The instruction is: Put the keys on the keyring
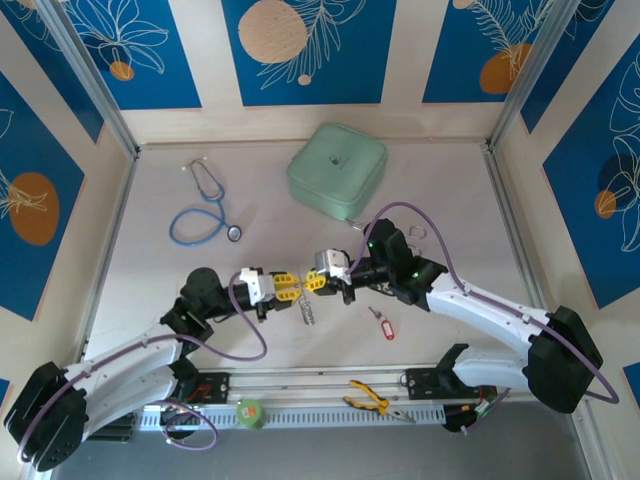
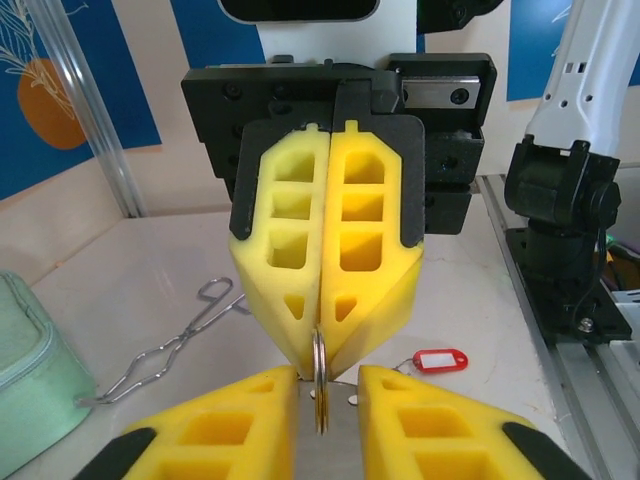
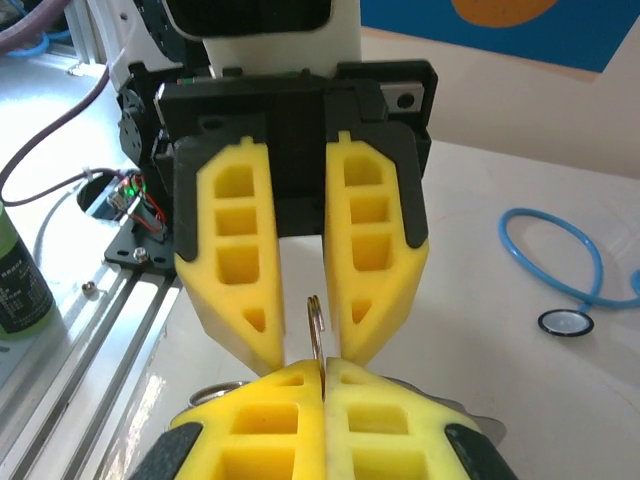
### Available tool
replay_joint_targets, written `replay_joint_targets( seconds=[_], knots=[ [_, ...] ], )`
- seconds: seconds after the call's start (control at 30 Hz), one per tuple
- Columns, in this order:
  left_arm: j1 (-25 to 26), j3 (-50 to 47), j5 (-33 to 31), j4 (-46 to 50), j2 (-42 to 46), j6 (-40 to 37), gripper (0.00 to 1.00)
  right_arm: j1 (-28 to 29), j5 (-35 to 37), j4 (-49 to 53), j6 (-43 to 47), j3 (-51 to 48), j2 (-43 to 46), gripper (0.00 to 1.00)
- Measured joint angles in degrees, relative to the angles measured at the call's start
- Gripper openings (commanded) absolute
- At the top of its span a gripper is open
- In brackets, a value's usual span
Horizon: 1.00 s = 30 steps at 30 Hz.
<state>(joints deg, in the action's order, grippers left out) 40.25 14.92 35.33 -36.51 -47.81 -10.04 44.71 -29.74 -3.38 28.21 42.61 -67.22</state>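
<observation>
While the keyring (image 2: 319,395) is pinched edge-on by the closed right gripper (image 2: 322,362), between the left gripper's (image 3: 310,352) spread fingers, the red-tagged key (image 1: 383,325) is left lying right and nearer.

The keyring (image 2: 320,400) is edge-on from the left wrist, just a thin sliver, with most of it sticking out past the tips of the clamped fingers of the right pincer (image 2: 320,362). From above, the keys (image 1: 308,311) are a tiny silvery clump, way too small to count or tell apart. Also the mint case (image 2: 30,360) gets chopped by the left edge, and the stethoscope (image 3: 566,322) runs off the right side of the right wrist view.
</observation>
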Motion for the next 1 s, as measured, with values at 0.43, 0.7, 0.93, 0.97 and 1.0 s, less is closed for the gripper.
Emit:
replay_joint_targets(
  seconds=[0.43,0.7,0.93,0.97,1.0],
  knots=[
    [0.0,3.56,-4.81,17.97,6.38,-8.57,0.2,6.34,14.43,19.34,11.78,9.94,-1.77,0.0],
    [0.02,3.58,-5.38,19.06,6.34,-9.84,0.17,9.25,18.6,22.14,13.64,12.35,-3.17,0.0],
    [0.02,3.58,-5.03,19.63,6.47,-10.03,0.0,10.01,20.44,21.66,13.42,12.39,-3.17,0.02],
    [0.02,3.56,-5.03,19.82,6.51,-10.58,0.0,9.9,20.63,21.35,13.22,12.35,-3.13,0.12],
    [0.02,3.56,-4.98,19.89,6.64,-10.91,0.0,9.84,20.83,20.55,12.59,11.85,-2.89,0.21]
  ],
)
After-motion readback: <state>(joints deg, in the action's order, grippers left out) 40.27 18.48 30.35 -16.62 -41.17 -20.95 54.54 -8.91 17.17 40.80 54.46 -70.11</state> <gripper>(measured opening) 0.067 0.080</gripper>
